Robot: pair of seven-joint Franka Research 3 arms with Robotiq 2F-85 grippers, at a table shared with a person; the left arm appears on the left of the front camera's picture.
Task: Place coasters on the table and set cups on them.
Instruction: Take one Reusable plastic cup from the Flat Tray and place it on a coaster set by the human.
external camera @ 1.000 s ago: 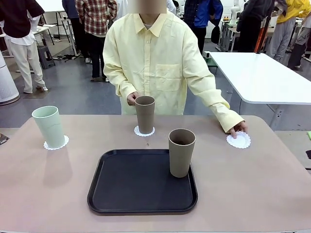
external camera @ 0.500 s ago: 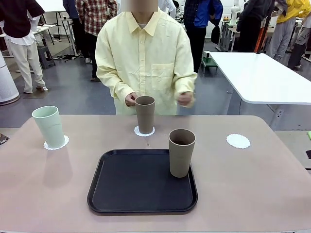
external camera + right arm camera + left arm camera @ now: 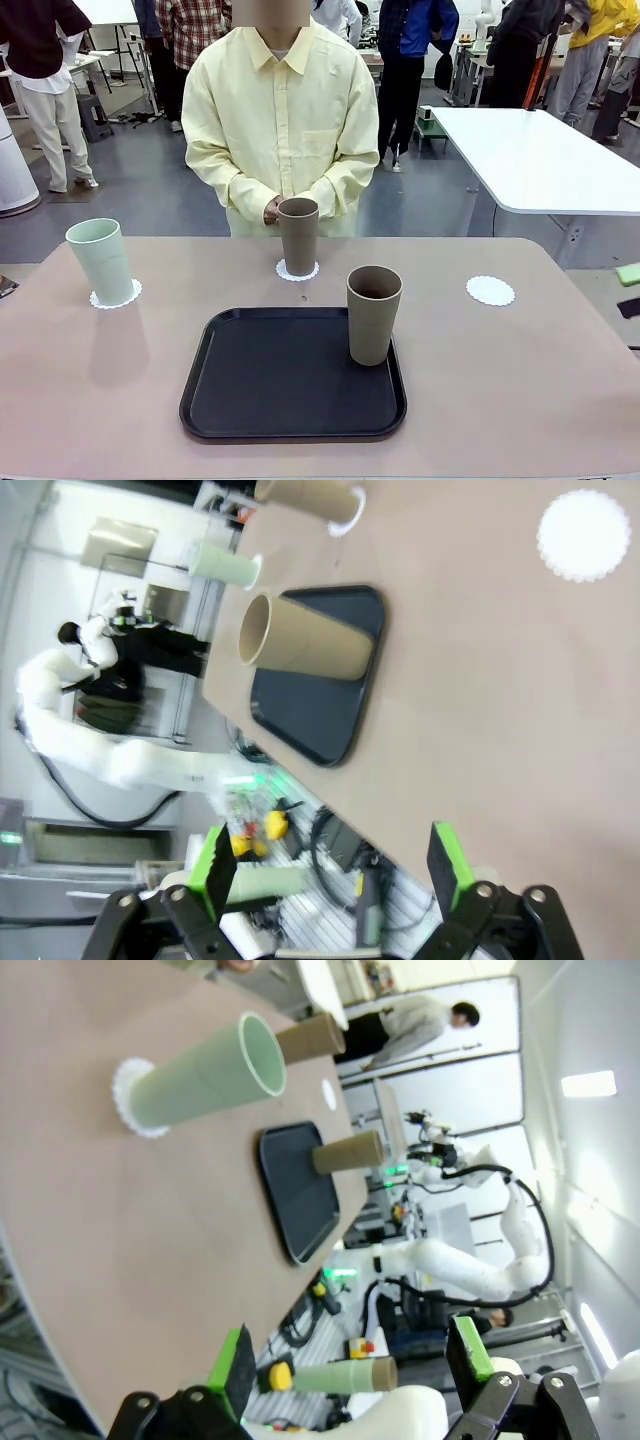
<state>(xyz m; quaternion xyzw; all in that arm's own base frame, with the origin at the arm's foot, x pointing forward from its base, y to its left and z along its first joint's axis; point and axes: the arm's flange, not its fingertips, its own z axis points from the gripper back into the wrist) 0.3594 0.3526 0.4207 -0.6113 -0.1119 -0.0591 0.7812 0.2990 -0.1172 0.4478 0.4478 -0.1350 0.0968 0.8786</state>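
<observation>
Counter point(image 3: 560, 400), tray point(image 3: 270, 380), one cup point(image 3: 374, 313) to go: right arm's call.
The brown cup stands upright at the tray's right edge, long axis vertical, matte, tapered, handleless. The bare coaster point(image 3: 490, 290) lies to its right on the counter, apart from the tray. Both sit toward the right end effector point(image 3: 330, 875), the nearer one, cup ahead of its fingers. Right and left end effector point(image 3: 350, 1360) alike gape wide, holding nothing.
</observation>
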